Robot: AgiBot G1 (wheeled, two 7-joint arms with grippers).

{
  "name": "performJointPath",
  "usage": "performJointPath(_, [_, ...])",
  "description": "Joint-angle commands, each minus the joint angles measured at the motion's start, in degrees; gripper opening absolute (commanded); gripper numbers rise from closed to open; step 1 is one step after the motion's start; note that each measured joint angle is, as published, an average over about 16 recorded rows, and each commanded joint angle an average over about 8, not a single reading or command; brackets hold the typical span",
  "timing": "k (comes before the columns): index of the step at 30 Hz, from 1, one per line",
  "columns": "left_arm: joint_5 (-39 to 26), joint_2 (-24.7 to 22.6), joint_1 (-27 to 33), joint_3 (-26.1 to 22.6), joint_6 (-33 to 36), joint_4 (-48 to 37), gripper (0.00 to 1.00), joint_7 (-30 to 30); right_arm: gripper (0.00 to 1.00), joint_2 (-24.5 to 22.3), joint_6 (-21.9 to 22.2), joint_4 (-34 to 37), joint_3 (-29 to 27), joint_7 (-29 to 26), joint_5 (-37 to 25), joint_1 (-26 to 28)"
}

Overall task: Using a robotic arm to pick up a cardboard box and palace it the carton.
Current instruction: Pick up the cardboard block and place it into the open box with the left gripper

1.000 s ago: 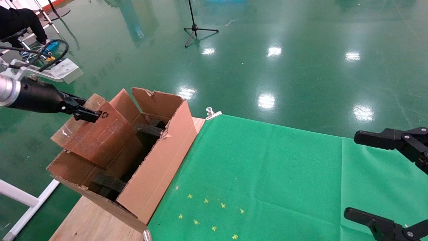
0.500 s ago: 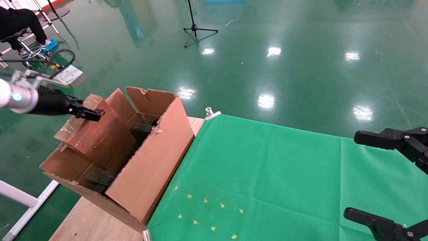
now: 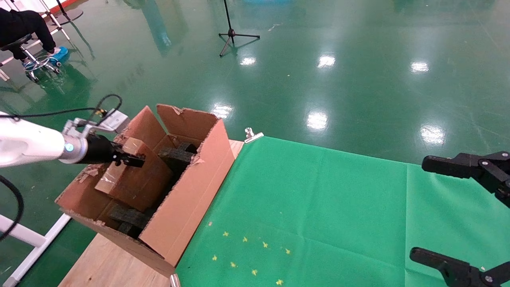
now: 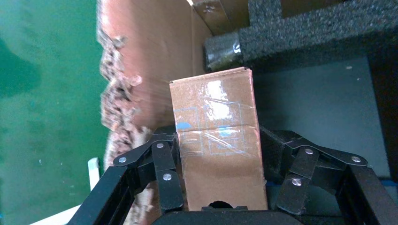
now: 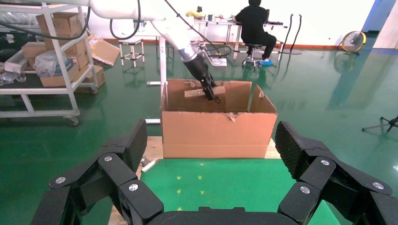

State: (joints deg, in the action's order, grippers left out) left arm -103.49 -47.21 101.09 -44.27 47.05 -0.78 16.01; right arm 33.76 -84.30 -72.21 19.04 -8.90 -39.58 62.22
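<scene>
The cardboard box (image 3: 133, 183) is a slim brown box with glossy tape and a round hole in its near end face (image 4: 217, 154). It hangs tilted inside the carton (image 3: 191, 187), between the far-left wall and the black foam blocks (image 3: 175, 154). My left gripper (image 3: 129, 160), on the robotic arm (image 3: 28, 143), is shut on the box; its fingers (image 4: 166, 173) press both long sides. In the right wrist view the box (image 5: 202, 92) shows just above the carton (image 5: 218, 133) rim. My right gripper (image 3: 450, 215) hovers open at the right, holding nothing.
The carton stands on a wooden table (image 3: 103, 267) beside a green mat (image 3: 318, 207) with small yellow marks. A metal clip (image 3: 253, 135) holds the mat's far corner. A tripod (image 3: 233, 34) and a seated person (image 3: 20, 28) are far off on the green floor.
The left gripper has carried the box from above the carton's far-left flap down and rightward into the carton. The carton shifted slightly and settled back. The right gripper has not moved.
</scene>
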Motion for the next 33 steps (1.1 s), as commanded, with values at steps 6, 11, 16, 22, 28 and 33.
performJointPath(6, [1.2, -1.3, -4.2, 0.8, -2.9, -0.5, 0.00, 0.6, 1.00, 0.0, 0.0, 0.0, 0.0, 0.0, 0.0, 0.0])
performJointPath(11, [1.6, -1.9, -7.1, 1.2, -5.0, -0.6, 0.00, 1.1, 1.00, 0.0, 0.0, 0.0, 0.0, 0.0, 0.0, 0.0])
performJointPath(16, [2.2, -2.2, -8.9, 1.5, -6.6, -0.2, 0.44, 1.3, 1.00, 0.0, 0.0, 0.0, 0.0, 0.0, 0.0, 0.0])
performJointPath(22, [2.7, -2.4, -10.0, 1.9, -7.6, 0.1, 1.00, 1.4, 1.00, 0.0, 0.0, 0.0, 0.0, 0.0, 0.0, 0.0])
performJointPath(28, [2.7, -2.4, -9.8, 1.8, -7.5, 0.1, 1.00, 1.3, 1.00, 0.0, 0.0, 0.0, 0.0, 0.0, 0.0, 0.0])
performJointPath(33, [2.4, -2.3, -9.6, 1.7, -7.2, -0.1, 1.00, 1.3, 1.00, 0.0, 0.0, 0.0, 0.0, 0.0, 0.0, 0.0])
